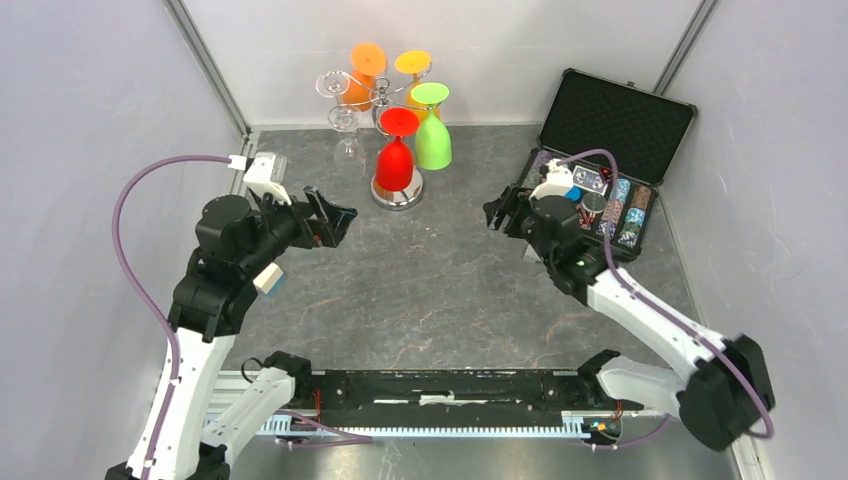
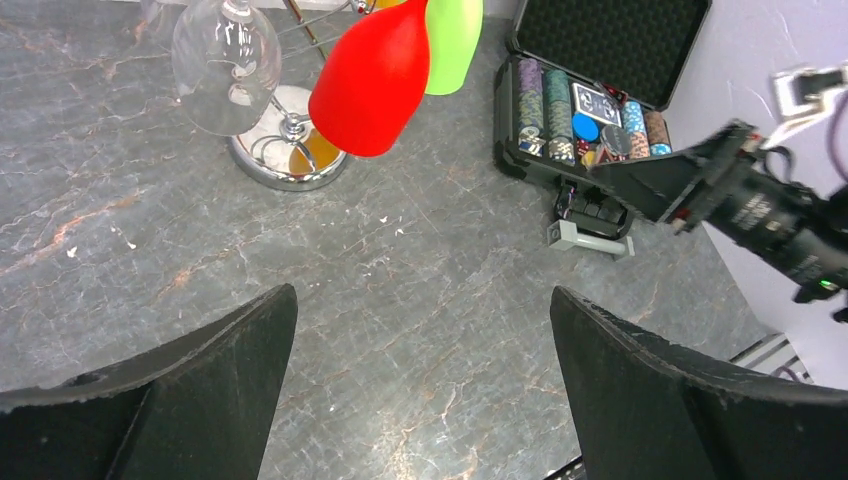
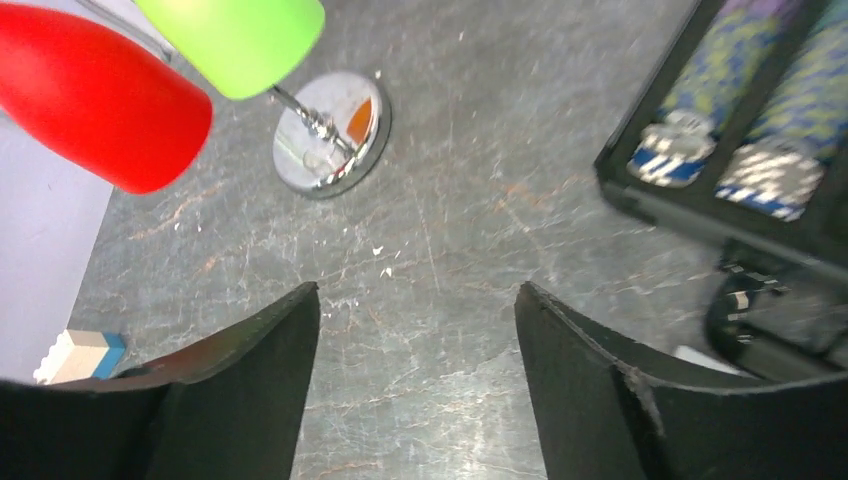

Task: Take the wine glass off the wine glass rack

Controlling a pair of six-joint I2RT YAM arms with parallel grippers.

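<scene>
Both spread and empty: left pincer (image 1: 333,222), right pincer (image 1: 498,213). Far-centre on bench (image 1: 450,300): wine glass rack (image 1: 400,196), with red wine glass (image 1: 394,165) hanging inverted on its near side. I'd grip it lightly and slide it sideways off, not pull down.

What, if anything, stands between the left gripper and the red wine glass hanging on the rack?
Nothing visible. Only bare table lies between the open left gripper and the red glass, which hangs bowl-down on the near side of the rack.
</scene>
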